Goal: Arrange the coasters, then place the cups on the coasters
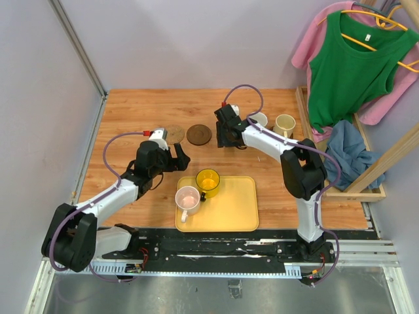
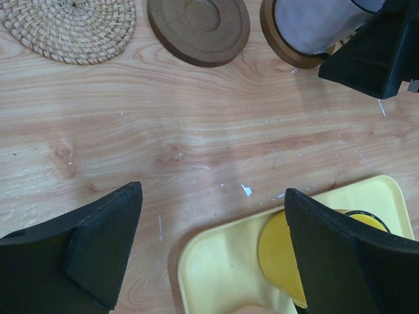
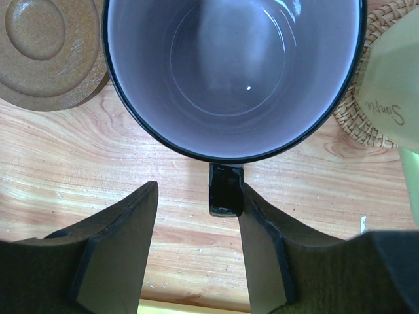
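A grey-purple cup (image 3: pixel 232 72) stands on a dark brown coaster (image 2: pixel 283 47) at the middle back. Its black handle (image 3: pixel 226 190) lies between the fingers of my right gripper (image 3: pixel 200 190). That gripper is half open: the right finger touches the handle and the left finger stands apart. A second dark brown coaster (image 2: pixel 198 29) and a woven tan coaster (image 2: pixel 71 26) lie bare to its left. My left gripper (image 2: pixel 213 193) hangs open and empty over the tray's back-left corner. The yellow cup (image 1: pixel 208 180) and pink cup (image 1: pixel 188 198) stand on the yellow tray (image 1: pixel 232 209).
A pale cup (image 1: pixel 260 120) sits on a woven coaster (image 3: pixel 366 111), with a cream cup (image 1: pixel 285 124) beside it at the back right. A wooden rack (image 1: pixel 366 163) with clothes stands at the right table edge. Grey walls close the left and back.
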Controlling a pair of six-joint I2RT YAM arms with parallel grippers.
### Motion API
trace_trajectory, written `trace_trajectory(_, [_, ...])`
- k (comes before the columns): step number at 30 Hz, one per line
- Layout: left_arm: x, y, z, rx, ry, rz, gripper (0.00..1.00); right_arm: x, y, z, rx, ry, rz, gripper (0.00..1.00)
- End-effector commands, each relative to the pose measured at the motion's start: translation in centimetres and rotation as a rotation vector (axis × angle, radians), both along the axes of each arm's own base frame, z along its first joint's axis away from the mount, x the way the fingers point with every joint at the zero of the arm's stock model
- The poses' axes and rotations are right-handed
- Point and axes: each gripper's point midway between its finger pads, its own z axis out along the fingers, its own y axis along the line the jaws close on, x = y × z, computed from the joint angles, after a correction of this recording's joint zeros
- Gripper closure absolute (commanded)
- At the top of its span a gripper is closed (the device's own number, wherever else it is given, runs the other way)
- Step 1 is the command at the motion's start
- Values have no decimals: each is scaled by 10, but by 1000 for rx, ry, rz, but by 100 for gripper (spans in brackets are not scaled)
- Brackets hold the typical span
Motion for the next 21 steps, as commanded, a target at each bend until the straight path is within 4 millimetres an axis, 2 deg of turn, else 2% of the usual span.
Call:
trace_trajectory(1, [4,-1,17,-24,-39,2,7,-9,8,11,20,-9,16,47])
trace_trajectory(10, [2,-2,20,-29,-45,-11,7,-14,2,7,-3,-3,2,44])
trace_trajectory(11, [1,-2,21,-29,-47,-17,7,-16,2,16,7,-19,1,42])
trace_trajectory(16, [-2,-5,25,-27,-50,-42,6,-33,1,26,23,-25,9,36])
trace_trajectory(21, [-7,-11,25,-34,-40,-89,8,-58,1,45,47,-50,31,28])
